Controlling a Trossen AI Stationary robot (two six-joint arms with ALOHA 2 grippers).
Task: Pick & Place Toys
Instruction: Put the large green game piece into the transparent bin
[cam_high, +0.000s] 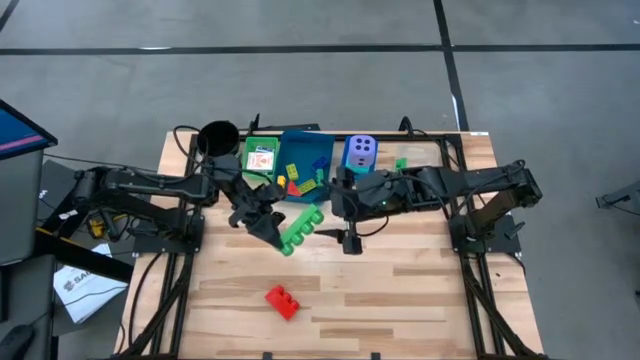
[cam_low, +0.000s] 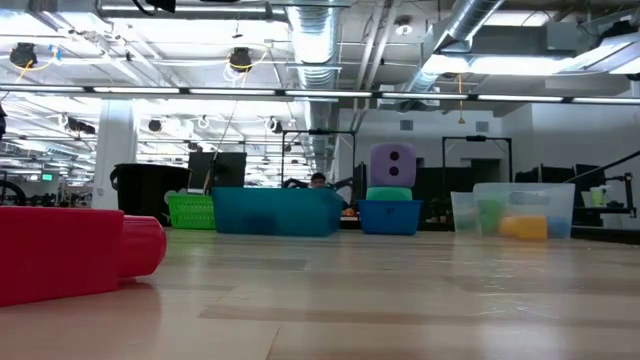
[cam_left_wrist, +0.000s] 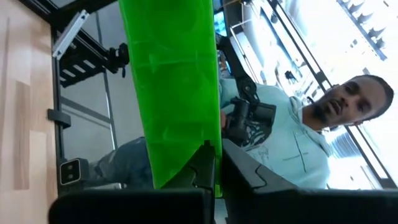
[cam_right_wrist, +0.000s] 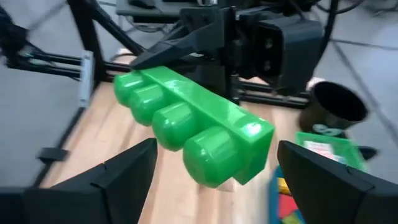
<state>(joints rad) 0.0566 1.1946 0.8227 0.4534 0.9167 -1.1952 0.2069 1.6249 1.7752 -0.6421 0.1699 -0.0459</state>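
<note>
Holding the long green brick (cam_high: 300, 231) clear of the table is the left gripper (cam_high: 272, 229), fingers pinched tight on one end of it; we're seeing this best from the right wrist cam, where the brick (cam_right_wrist: 194, 133) is hanging studs-forward w/ the dark left gripper (cam_right_wrist: 205, 46) clamped behind it. The right gripper (cam_high: 349, 238) is sitting just beside the brick's other end, its fingers (cam_right_wrist: 112, 180) spread wide and gripping nothing.

The left wrist cam is giving us what others aren't: the brick (cam_left_wrist: 175, 81) filling the frame lengthwise, and a person (cam_left_wrist: 292, 143) in a light shirt beyond the table edge. The high view alone is laying out the rest: a red brick (cam_high: 282, 301) lying alone near the front of the table, well apart from both arms; a blue tray (cam_high: 305, 150) w/ small coloured bricks in it, a green tray (cam_high: 248, 150) w/ a white card (cam_high: 262, 158), a purple dice cube (cam_high: 361, 152), and a black cup (cam_high: 219, 136) at the back left.

The low cam isn't catching either arm; it's showing the red brick (cam_low: 70, 252) close up, trays across the back, the purple cube (cam_low: 393, 165) stacked on a teal one (cam_low: 390, 193).

The table (cam_high: 400, 300) is pale wood planks; behind it we're seeing an open room w/ ceiling ducts and strip lights.
</note>
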